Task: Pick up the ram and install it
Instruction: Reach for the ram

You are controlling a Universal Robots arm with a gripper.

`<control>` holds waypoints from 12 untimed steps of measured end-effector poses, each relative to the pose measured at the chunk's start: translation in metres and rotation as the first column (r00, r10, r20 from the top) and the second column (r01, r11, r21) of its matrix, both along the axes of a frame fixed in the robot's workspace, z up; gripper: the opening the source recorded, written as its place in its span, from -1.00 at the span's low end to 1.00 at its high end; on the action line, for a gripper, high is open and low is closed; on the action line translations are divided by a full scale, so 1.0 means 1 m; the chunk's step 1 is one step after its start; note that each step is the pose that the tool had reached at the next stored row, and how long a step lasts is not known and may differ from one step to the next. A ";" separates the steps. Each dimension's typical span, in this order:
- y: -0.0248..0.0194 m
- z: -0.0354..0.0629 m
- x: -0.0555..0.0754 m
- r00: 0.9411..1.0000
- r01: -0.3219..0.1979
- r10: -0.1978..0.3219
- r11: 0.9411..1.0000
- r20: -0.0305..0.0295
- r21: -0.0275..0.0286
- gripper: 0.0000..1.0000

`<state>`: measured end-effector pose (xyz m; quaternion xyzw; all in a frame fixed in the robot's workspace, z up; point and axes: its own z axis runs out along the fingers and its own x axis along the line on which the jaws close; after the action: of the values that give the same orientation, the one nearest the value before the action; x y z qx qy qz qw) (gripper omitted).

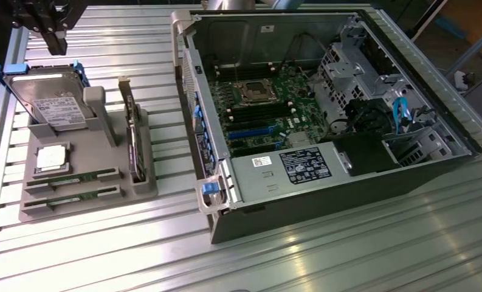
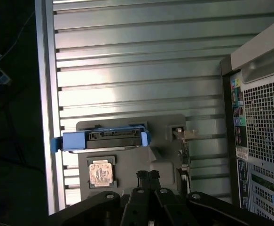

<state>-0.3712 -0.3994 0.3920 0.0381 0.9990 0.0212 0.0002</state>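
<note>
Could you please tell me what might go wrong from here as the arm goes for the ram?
1. The ram lies close beside its twin in the grey holder, so a slightly off descent may disturb both.
2. The gripper hangs up by the hard drive; travelling low towards the ram could clip the drive or the upright expansion card.

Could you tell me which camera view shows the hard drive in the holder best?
The exterior view: the hard drive stands on edge in the gray holder, its labelled face visible. The wrist view looks down on its connector edge and blue bracket.
</note>
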 end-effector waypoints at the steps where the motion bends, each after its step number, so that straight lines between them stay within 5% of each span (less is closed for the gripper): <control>1: -0.0001 -0.0002 0.000 1.000 0.000 0.000 1.000 -0.002 0.000 -0.79; 8: -0.0003 -0.0013 0.000 1.000 0.000 0.000 1.000 -0.013 0.000 -0.79; 12: -0.0004 -0.0017 0.000 1.000 0.000 0.000 1.000 -0.015 0.000 -0.79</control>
<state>-0.3709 -0.3998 0.3903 0.0383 0.9990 0.0209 -0.0071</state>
